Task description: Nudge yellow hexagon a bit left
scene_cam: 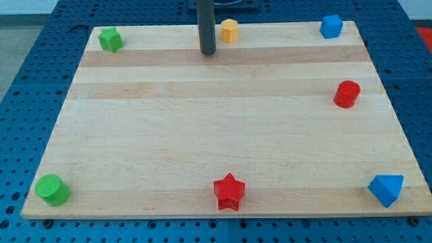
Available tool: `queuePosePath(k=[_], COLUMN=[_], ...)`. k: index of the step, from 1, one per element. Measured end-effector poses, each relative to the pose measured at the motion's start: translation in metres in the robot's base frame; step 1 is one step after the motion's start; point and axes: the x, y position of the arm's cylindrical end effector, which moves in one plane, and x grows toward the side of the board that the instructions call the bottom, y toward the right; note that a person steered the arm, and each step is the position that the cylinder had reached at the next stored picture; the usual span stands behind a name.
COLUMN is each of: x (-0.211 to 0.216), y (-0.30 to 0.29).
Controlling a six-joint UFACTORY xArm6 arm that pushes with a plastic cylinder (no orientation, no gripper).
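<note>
Yellow hexagon (229, 30) sits at the view's top edge of the board (216, 135), slightly right of centre. It stands upright on a flat face, one side face turned toward the view's bottom. Its footprint is near-regular, so no long axis can be made out; the only visible elongation is vertical, along its height.

My tip (207, 52) rests on the board just left of the hexagon and slightly below it in the view. A narrow strip of board shows between rod and block, so the two appear apart, though close. The rod runs straight up out of the view's top. The arm ends in this plain rod: it has no fingers, so it neither opens nor closes, and it holds nothing.

Remaining blocks, all well apart from the tip except another yellow one, mostly hidden behind the rod:
- Green block (111, 39), shape unclear, at the top-left corner.
- Blue block (331, 26), angular, at the top-right corner.
- Red cylinder (347, 94) near the right edge, upper half.
- Blue block (387, 189), wedge-like, at the bottom-right corner.
- Red star (229, 192) at the bottom edge, near centre.
- Green cylinder (52, 190) at the bottom-left corner.

Board material is light wood with lengthwise grain bands. It lies on a blue perforated table (27, 81).
</note>
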Motion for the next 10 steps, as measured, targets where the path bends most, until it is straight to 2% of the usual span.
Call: queuePosePath(k=[2, 7, 10], x=[-0.019, -0.032, -0.052], y=[0.030, 0.090, 0.091])
